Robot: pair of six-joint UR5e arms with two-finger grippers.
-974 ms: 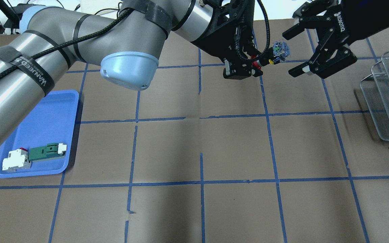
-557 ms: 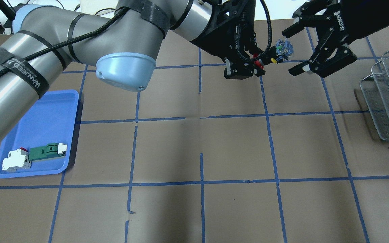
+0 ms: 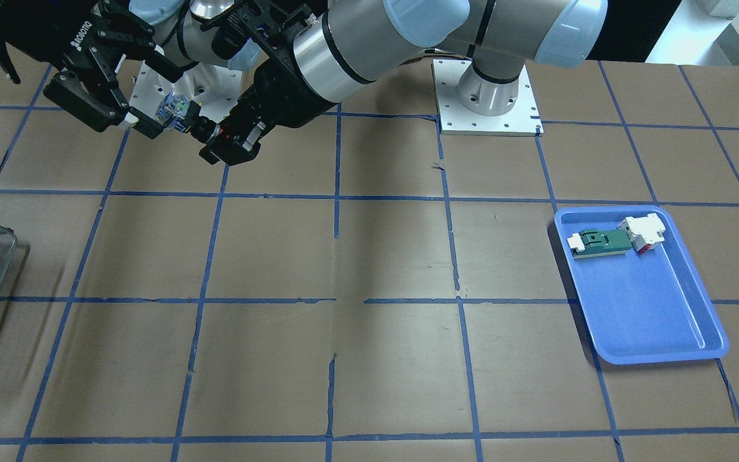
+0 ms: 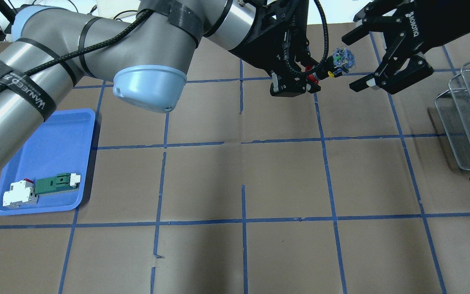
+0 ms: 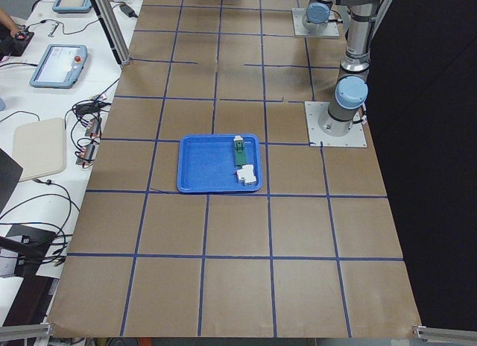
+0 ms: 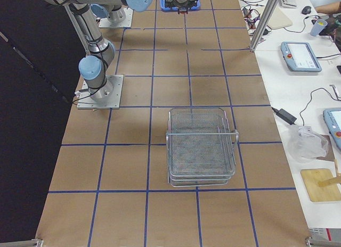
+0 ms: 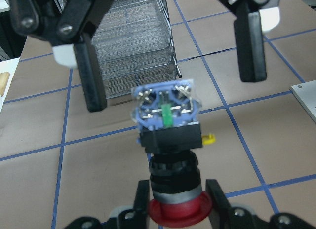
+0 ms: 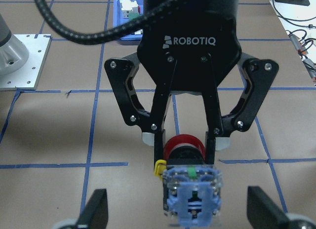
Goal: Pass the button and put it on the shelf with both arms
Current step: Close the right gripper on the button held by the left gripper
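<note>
The button (image 4: pixel 333 66) has a red cap, black body and clear block. My left gripper (image 4: pixel 305 80) is shut on its red cap and holds it tilted, high above the table, block end pointing up at my right gripper (image 4: pixel 355 62). The right gripper is open, its fingers (image 7: pixel 91 76) either side of the block, just beyond it and not touching. The right wrist view shows the button (image 8: pixel 190 189) between my open right fingertips (image 8: pixel 96 209). The wire-mesh shelf (image 4: pixel 469 118) stands at the table's right end, also in the exterior right view (image 6: pixel 201 146).
A blue tray (image 4: pixel 51 151) at the left holds a green-and-white part (image 4: pixel 57 183) and a white block (image 4: pixel 18 194). Brown table with a blue tape grid (image 4: pixel 243 143). The left arm's elbow (image 4: pixel 149 87) hangs over the table's left half.
My left gripper has carried the button slightly right and up, closer to the open right gripper. The right gripper has barely moved and stays open.
</note>
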